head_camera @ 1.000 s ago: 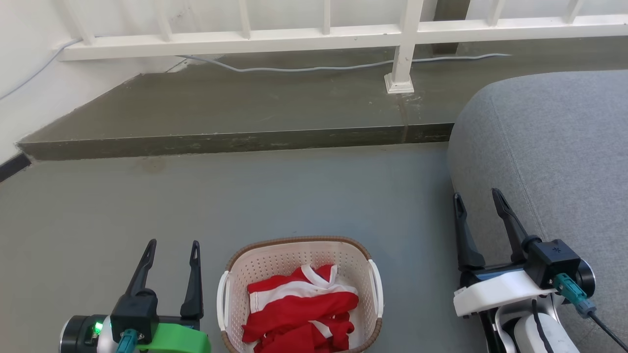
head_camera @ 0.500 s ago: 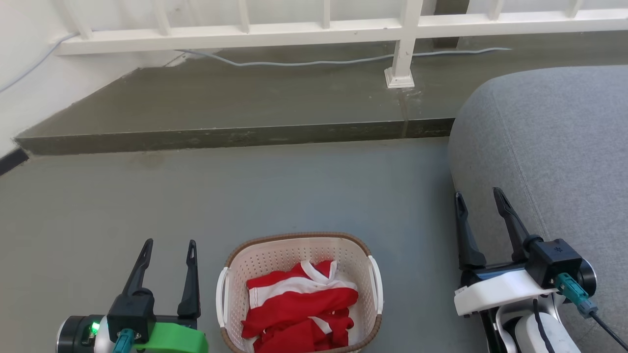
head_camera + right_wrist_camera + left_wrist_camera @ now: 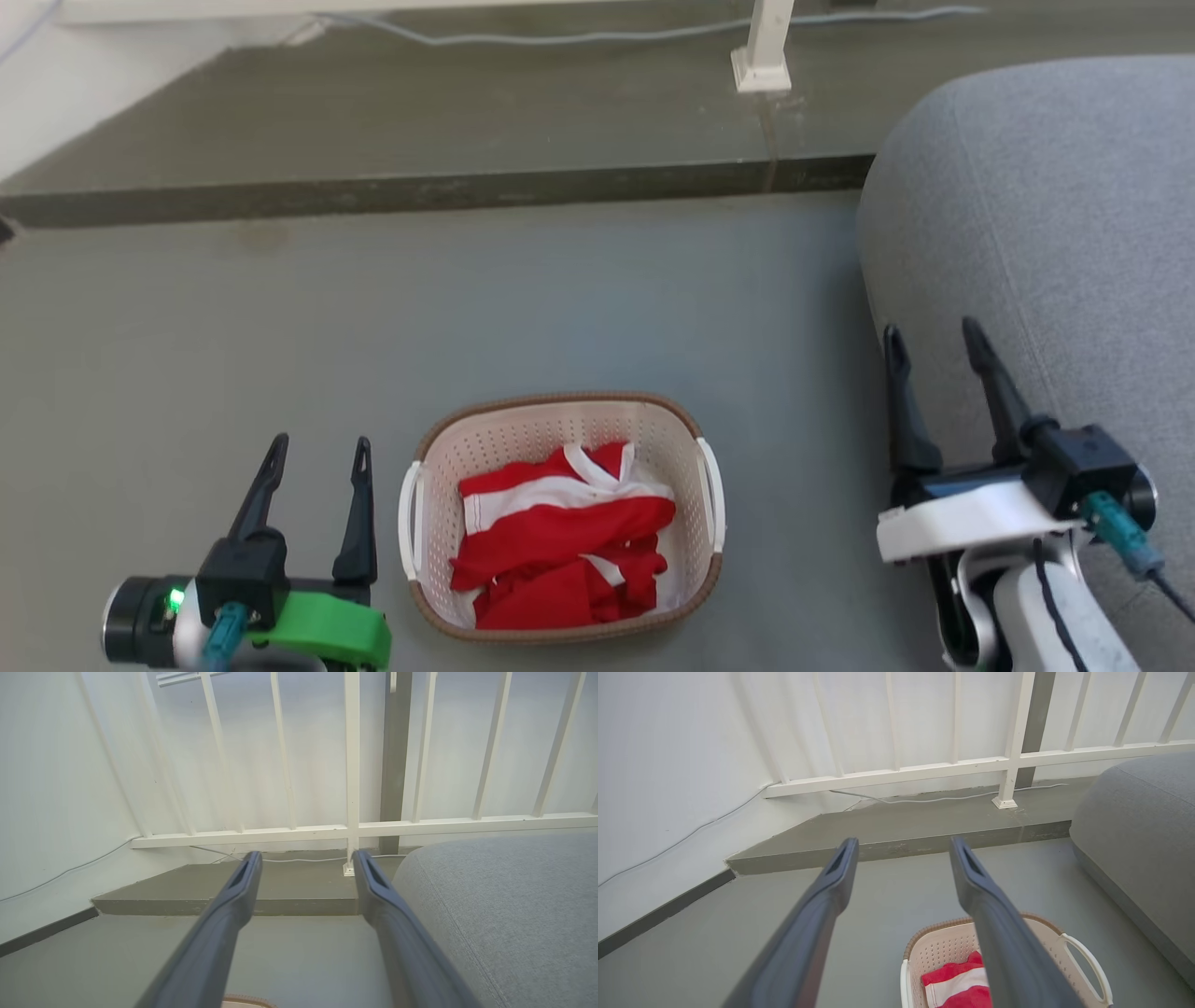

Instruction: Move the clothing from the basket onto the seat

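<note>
Red clothing [image 3: 560, 546] with white trim lies bunched inside the cream perforated basket [image 3: 485, 437], which stands on the grey floor at the bottom middle of the head view. My left gripper [image 3: 319, 450] is open just left of the basket, nothing between its fingers. My right gripper [image 3: 936, 334] is open at the front left edge of the grey seat [image 3: 1055, 224], holding nothing. The left wrist view shows the basket [image 3: 938, 952] with clothing [image 3: 957, 984] low down, beside the gripper [image 3: 903, 845]. In the right wrist view the open gripper [image 3: 306, 857] points past the seat [image 3: 504, 896].
A raised concrete step [image 3: 420, 191] crosses the floor beyond the basket, with a white railing post [image 3: 766, 47] and a grey cable [image 3: 579, 35] on it. A white wall [image 3: 668, 765] closes the left side. Open floor lies between basket and step.
The head camera has tilted down, so the whole scene slid up the picture and the railing left the top. Both grippers stayed open beside the basket and the seat.
</note>
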{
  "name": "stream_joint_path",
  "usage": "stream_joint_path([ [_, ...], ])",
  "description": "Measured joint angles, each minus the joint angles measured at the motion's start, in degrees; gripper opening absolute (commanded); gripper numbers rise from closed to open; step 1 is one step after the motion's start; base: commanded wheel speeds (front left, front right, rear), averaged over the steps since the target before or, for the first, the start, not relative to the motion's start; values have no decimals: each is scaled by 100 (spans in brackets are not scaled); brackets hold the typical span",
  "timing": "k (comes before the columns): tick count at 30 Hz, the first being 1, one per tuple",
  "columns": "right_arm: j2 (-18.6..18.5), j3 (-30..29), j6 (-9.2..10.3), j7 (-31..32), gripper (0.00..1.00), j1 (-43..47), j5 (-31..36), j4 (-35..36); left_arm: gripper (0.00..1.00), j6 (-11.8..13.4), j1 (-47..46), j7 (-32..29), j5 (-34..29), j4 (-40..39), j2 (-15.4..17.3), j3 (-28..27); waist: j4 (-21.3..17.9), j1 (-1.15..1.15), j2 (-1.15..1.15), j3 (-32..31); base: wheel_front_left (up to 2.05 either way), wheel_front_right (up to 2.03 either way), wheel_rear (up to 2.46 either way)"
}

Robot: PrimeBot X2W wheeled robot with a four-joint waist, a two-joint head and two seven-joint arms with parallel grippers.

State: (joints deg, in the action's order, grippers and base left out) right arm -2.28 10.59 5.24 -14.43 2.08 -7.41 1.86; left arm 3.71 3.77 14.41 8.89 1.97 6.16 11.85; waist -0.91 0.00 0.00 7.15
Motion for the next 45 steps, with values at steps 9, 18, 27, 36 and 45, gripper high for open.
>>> stream_joint_path([
  [9,-4,-307,42,0,100,-497,0,154,100,-191,-709,-26,-36,386,32,193,-43,0,0,660,0,0,0],
  [18,-8,-469,79,-1,100,-1153,-20,318,100,-366,-1496,-196,-107,987,23,337,-125,0,0,1453,0,0,0],
  [27,-22,-608,96,-16,100,-1827,-158,525,100,-512,-2273,-345,-288,1517,27,488,-254,1,0,2181,0,0,0],
  [36,-33,-636,100,-16,100,-2392,-171,684,100,-764,-2844,-486,-427,2005,40,738,-365,1,0,2838,0,0,0],
  [45,-55,-648,102,-18,100,-3000,-171,862,100,-912,-3504,-686,-639,2485,52,1040,-465,1,0,3581,0,0,0],
])
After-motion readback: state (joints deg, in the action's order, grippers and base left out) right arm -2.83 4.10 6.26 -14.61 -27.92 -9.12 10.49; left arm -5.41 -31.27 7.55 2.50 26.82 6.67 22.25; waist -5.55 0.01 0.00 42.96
